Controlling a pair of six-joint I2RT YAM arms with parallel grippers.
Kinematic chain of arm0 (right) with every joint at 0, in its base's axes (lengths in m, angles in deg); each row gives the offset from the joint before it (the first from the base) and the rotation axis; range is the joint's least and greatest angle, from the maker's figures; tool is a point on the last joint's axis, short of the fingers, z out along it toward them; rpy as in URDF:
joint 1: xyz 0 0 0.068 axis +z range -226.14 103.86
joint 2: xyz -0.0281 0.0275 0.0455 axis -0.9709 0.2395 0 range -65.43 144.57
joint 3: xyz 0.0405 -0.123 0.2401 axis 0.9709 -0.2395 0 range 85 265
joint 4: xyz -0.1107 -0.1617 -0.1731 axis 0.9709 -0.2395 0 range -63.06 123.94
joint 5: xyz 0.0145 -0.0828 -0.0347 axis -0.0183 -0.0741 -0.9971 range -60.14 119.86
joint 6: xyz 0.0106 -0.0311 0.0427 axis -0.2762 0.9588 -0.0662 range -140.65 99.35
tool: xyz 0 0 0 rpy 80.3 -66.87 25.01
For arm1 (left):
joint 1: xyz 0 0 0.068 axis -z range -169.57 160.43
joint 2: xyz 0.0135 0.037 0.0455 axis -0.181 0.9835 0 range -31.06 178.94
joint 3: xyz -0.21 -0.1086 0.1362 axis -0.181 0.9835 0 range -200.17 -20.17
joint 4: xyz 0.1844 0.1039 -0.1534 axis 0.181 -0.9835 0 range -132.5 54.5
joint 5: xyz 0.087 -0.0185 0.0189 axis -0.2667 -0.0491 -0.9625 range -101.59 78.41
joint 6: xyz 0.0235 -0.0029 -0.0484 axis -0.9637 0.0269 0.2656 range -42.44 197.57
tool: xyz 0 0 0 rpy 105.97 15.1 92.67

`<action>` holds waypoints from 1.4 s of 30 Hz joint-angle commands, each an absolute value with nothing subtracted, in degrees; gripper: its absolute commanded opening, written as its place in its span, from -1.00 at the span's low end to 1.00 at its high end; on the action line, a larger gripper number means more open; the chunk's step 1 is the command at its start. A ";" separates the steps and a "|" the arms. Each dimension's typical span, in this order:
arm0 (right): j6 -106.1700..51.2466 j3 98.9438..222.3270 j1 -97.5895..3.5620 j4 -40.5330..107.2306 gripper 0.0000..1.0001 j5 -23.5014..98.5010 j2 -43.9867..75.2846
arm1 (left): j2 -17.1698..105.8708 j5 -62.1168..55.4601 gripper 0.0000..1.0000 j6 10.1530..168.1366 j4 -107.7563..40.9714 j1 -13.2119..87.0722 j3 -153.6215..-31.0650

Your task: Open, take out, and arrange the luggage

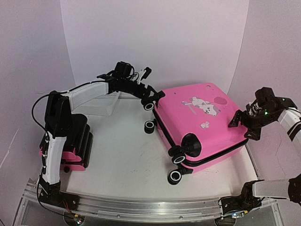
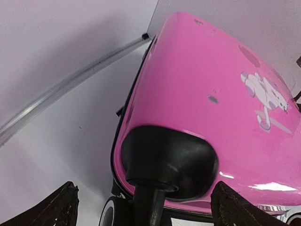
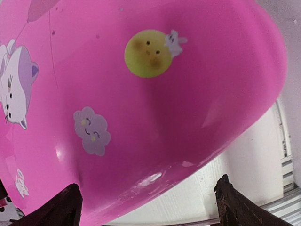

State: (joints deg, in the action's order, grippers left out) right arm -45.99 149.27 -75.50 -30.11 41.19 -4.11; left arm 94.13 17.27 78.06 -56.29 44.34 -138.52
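Luggage closed; by the look of it, no step of the task is done yet.
The pink luggage lies flat on the tabletop, right of the middle, with its black wheels on the left side. Its glossy shell carries cartoon stickers, and the zipper seam looks shut. The right hand, at its right edge, and the left hand, at its far-left corner, both have their fingers wide apart and hold nothing.

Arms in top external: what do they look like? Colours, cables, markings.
Both arms have white link covers and black joints. The left arm has a black cable looping beside its lower link. The right arm shows small green lights near its wrist. The left gripper and right gripper are black, with dark, rough-edged fingers. No markings are legible.
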 commanded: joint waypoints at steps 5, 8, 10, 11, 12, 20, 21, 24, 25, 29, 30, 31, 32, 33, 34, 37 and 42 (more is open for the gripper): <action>-50.96 149.95 -75.70 -19.99 0.97 50.04 1.87 | 97.27 34.78 0.77 84.60 -63.97 44.35 -139.68; -48.55 153.33 -77.06 -19.04 0.96 49.27 6.92 | 94.86 36.07 0.65 85.03 -63.90 45.54 -135.05; -46.33 155.86 -78.11 -18.71 0.97 48.42 11.24 | 91.77 36.89 0.45 85.79 -63.05 46.88 -131.28; -45.13 157.35 -78.30 -18.82 0.97 47.27 13.19 | 90.07 36.91 0.40 86.10 -62.11 47.91 -128.97; -43.74 159.01 -78.34 -18.97 0.97 44.94 14.88 | 88.24 36.33 0.37 86.17 -61.26 49.01 -126.86; -33.33 170.76 -77.99 -26.67 0.97 30.06 24.71 | 79.24 29.23 0.23 89.91 -55.97 62.41 -118.04; -33.03 171.44 -77.68 -27.12 0.97 28.74 24.66 | 79.43 29.48 0.23 90.33 -55.85 64.16 -118.52; -32.76 173.30 -76.47 -27.98 0.97 26.17 23.53 | 80.00 27.91 0.37 89.98 -55.74 69.11 -119.12; -32.62 173.99 -76.49 -28.48 0.97 26.65 23.25 | 79.69 26.88 0.46 89.74 -55.79 69.86 -118.40; -31.56 174.37 -76.45 -29.45 0.97 31.33 22.79 | 73.27 19.51 0.77 87.19 -57.14 69.53 -112.10; -31.32 173.85 -76.42 -29.43 0.96 31.24 22.66 | 70.62 17.72 0.84 85.87 -57.48 69.31 -110.49; -31.17 173.33 -76.46 -29.40 0.96 30.98 22.56 | 68.09 16.05 0.93 84.95 -57.57 69.00 -108.52; -31.07 172.83 -76.49 -29.42 0.97 31.18 22.47 | 65.21 14.22 0.98 84.32 -57.46 68.50 -106.40; -30.96 172.37 -76.49 -29.31 0.97 31.78 22.46 | 62.66 12.80 0.99 84.03 -56.83 67.85 -104.38; -30.86 171.91 -76.48 -29.24 0.97 32.54 22.50 | 60.65 12.12 0.99 83.99 -55.43 67.02 -101.99; -31.25 171.30 -76.49 -28.86 0.97 34.22 22.72 | 57.50 10.08 0.92 84.77 -46.99 65.39 -94.26; -31.72 170.86 -76.48 -28.34 0.96 35.51 22.25 | 60.44 6.93 0.36 89.17 -27.31 65.52 -82.01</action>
State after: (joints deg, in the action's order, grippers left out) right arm -31.11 172.59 -76.79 -25.74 30.81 22.68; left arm 56.49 11.20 87.08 -44.99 64.34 -90.83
